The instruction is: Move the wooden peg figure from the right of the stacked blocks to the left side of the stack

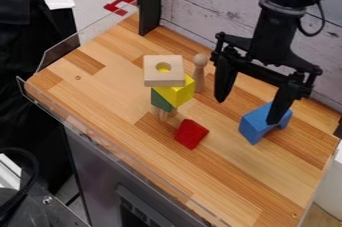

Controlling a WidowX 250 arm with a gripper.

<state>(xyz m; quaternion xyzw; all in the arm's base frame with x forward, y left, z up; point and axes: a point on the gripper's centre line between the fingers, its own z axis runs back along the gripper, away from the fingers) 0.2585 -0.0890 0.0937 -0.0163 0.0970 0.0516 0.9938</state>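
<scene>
Above the wooden tabletop (220, 176): the black gripper (246, 110) hung downward at a slight tilt;
Fingers (225, 78): spread wide apart; one in front of the blue block (252, 127), contact unclear;
Blue block: sat at the right;
Red block (191, 134): lay apart, near the middle;
Stack: beige block (153, 77) above yellow (179, 96) and green (159, 101) blocks

A bench (100, 96) of light and darker wood strips is carrying a red block (191, 134), lying near a pale wooden piece (163, 114) that is supporting stacked blocks. A wooden peg (200, 73) is standing upright close by; a blue notched block (256, 123) is resting well apart.
</scene>
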